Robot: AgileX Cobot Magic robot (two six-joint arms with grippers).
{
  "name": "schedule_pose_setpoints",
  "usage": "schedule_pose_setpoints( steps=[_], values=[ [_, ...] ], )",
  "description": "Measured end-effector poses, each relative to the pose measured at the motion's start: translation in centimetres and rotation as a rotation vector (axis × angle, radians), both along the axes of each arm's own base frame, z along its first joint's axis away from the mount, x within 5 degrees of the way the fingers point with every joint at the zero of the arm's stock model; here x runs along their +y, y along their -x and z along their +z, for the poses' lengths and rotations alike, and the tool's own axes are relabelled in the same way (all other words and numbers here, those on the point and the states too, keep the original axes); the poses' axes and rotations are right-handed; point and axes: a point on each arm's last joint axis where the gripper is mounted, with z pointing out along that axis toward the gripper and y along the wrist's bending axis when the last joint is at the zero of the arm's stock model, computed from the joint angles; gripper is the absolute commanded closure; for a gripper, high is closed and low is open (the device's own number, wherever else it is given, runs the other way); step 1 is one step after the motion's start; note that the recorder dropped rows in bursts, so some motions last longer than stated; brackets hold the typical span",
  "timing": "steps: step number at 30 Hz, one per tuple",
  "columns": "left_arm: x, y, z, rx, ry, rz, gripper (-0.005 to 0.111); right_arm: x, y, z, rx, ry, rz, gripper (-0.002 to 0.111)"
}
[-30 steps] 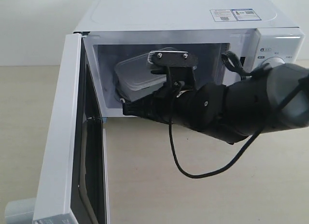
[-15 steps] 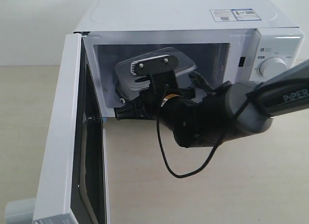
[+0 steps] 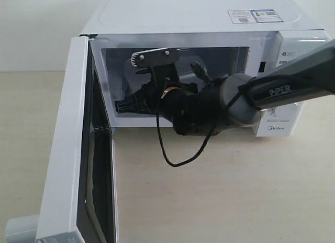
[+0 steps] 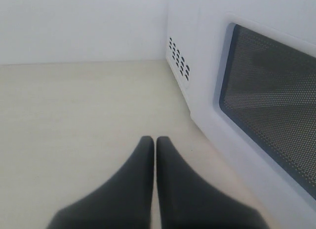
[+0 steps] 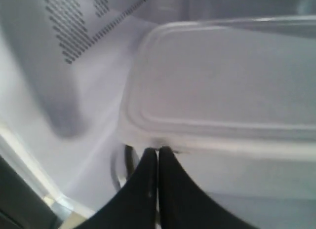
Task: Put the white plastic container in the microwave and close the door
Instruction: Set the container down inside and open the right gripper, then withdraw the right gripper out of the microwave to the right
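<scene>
The white microwave (image 3: 199, 18) stands with its door (image 3: 63, 148) swung wide open to the left. My right gripper (image 3: 121, 105) reaches low into the front left of the cavity. It is shut, and its tips (image 5: 158, 150) rest against the rim of the white plastic container (image 5: 222, 86). The container lies inside the cavity, lid up. In the exterior view my wrist and its camera mount hide the container. My left gripper (image 4: 155, 139) is shut on nothing and hovers over the beige table, beside the outer face of the door and its dark window (image 4: 271, 105).
The cavity's left wall with its vent holes (image 5: 74, 26) is close beside the right gripper. A black cable (image 3: 175, 159) hangs from the right wrist in a loop over the table (image 3: 220, 201). The right arm (image 3: 293, 78) covers the microwave's dials.
My right arm has swung left and deeper into the cavity. The container, seen tilted behind the wrist a second ago, is now covered by it. The door has not moved.
</scene>
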Motion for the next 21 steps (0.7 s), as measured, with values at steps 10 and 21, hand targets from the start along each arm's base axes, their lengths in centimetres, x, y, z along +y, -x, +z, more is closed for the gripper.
schedule_pose_setpoints(
  steps=[10, 21],
  values=[
    [0.0, 0.0, 0.0, 0.0, 0.0, 0.0, 0.103, -0.5, 2.1, 3.7, 0.043, 0.019, 0.08, 0.109],
    [0.0, 0.0, 0.0, 0.0, 0.0, 0.0, 0.103, -10.5, 15.9, 5.9, 0.081, 0.038, 0.074, 0.109]
  ],
)
